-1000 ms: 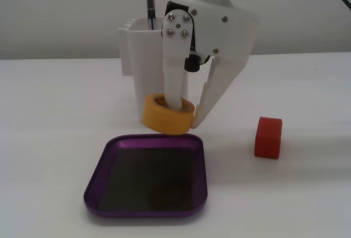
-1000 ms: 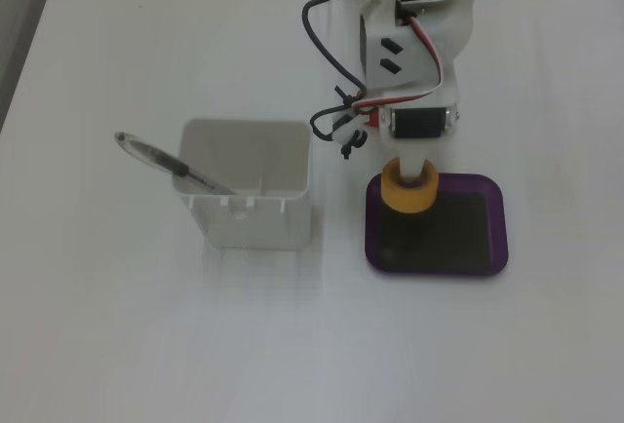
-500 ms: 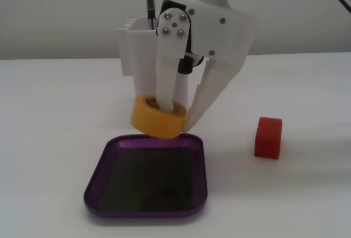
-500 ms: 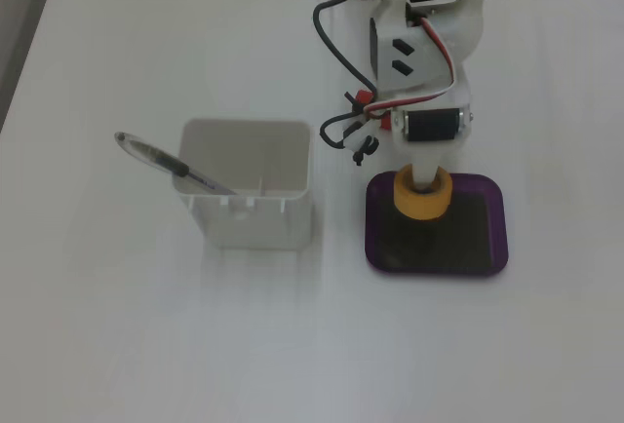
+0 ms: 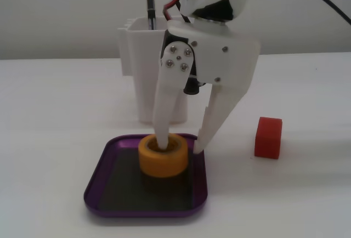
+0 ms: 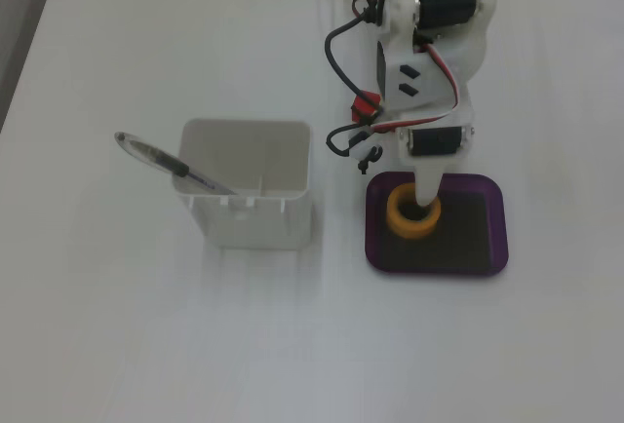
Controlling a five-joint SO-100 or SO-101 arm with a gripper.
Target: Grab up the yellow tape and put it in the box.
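We see the tape roll (image 5: pixel 163 162) sitting in the tray (image 5: pixel 104 186), on the far part of its floor. The gripper (image 5: pixel 178 146) stands over it, one finger (image 5: pixel 164 112) down in the roll's core, the other outside to the right, by the tray's far right rim. Behind the tray stands the container (image 5: pixel 138 57) holding a pen (image 6: pixel 171 163). In a fixed view, the block (image 5: pixel 268 137) lies right of the tray, apart from it.

One yellow tape (image 5: pixel 163 161), one box (image 5: pixel 104 164), one red block (image 5: pixel 268 137), one white container (image 6: pixel 249 194), one pen (image 6: pixel 171 164).
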